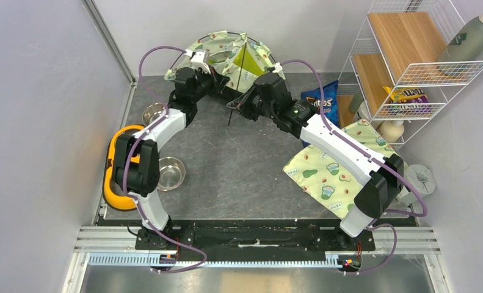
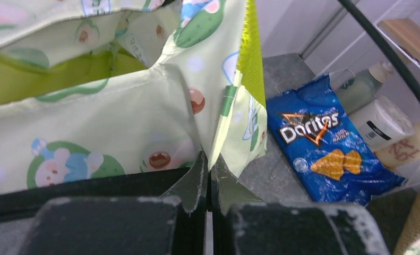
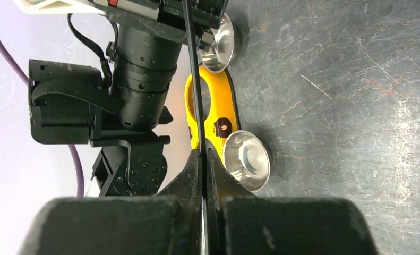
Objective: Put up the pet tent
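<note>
Top: noted pale cream-green avocado-print fabric dome pet tent [image 1: 226,52] at far edge of grey table [image 1: 239,171]. Both arms reached forward, elbows bent outward, left gripper [image 1: 209,60] at tent, right gripper [image 1: 234,107] just in front.
Left wrist: clamped together on tent fabric fold.
Right wrist: pinched on thin black flexible pole [image 3: 193,79].

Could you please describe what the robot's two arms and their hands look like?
Both the left arm and right arm have white link shells, black joint housings and a purple cable looping alongside. The left hand and right hand have black wedge-shaped fingers with scuffed, greyish edges.
</note>
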Robot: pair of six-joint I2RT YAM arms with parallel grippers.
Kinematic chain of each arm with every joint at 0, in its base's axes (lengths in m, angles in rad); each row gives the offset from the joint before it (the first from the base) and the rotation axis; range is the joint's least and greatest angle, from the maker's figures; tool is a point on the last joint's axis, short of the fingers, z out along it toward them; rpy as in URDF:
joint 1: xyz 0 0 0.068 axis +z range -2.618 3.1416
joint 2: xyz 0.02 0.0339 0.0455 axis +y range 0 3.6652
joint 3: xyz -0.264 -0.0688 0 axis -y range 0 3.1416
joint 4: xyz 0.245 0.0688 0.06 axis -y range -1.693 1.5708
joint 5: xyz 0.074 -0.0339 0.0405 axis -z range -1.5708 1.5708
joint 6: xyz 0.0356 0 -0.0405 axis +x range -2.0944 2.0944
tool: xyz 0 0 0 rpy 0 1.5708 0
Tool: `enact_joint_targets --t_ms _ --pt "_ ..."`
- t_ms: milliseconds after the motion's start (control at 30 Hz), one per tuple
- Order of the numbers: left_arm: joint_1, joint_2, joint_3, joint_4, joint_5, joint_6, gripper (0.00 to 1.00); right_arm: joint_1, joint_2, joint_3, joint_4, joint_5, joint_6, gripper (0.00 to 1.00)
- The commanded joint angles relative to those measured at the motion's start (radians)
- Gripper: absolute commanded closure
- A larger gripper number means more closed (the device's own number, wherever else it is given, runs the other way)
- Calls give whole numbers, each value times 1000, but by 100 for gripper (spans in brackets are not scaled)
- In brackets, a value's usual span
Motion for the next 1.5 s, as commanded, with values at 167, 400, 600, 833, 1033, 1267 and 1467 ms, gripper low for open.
enact_joint_targets --t_ms 167,400,600,833,1033,1267,1467 --pt "-10 -157 -129 32 124 -34 98 -57 51 -27 45 119 37 100" --pt "-10 -300 -270 9 167 -88 98 -78 93 -19 172 172 6 100" --pt "-10 -397 -345 -66 178 -141 98 -85 118 -23 274 206 -23 100" --pt "-10 -472 -380 -172 181 -159 98 -85 150 -20 322 234 -36 100" --pt "-10 -508 -385 -240 165 -181 98 -85 170 -18 344 238 -40 100" --pt "-10 -539 -422 -338 148 -99 98 -85 159 -31 465 240 -89 100" --pt "-9 -579 -439 -385 145 -90 98 -85 168 -48 536 274 -156 100"
